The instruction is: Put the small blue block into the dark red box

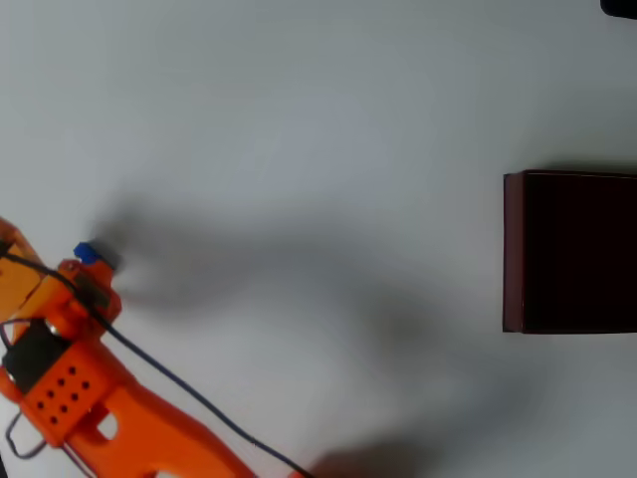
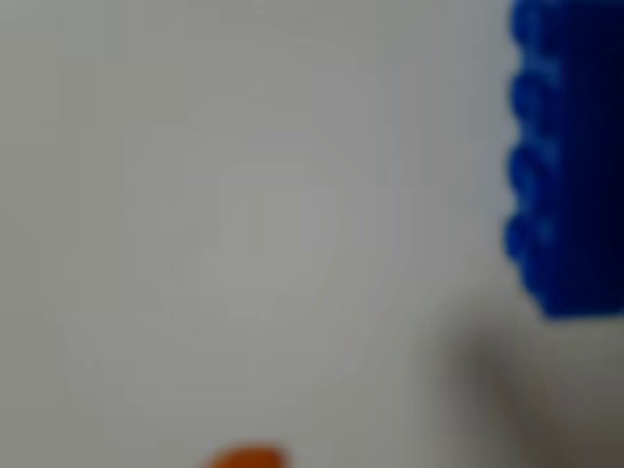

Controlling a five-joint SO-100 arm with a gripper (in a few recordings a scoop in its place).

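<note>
The small blue block (image 1: 87,253) shows at the far left of the overhead view, right at the tip of my orange gripper (image 1: 93,271), which reaches in from the lower left corner. Whether the fingers close on the block is hidden by the arm. In the wrist view the block (image 2: 567,156) is a big blurred blue shape at the right edge, its studded side facing left, and one orange fingertip (image 2: 244,456) peeks up from the bottom edge. The dark red box (image 1: 569,251) stands open-topped at the right edge, far from the block.
The white table (image 1: 318,149) stretches bare between the arm and the box. A black cable (image 1: 189,393) runs along the arm. A small dark object (image 1: 619,7) sits at the top right corner.
</note>
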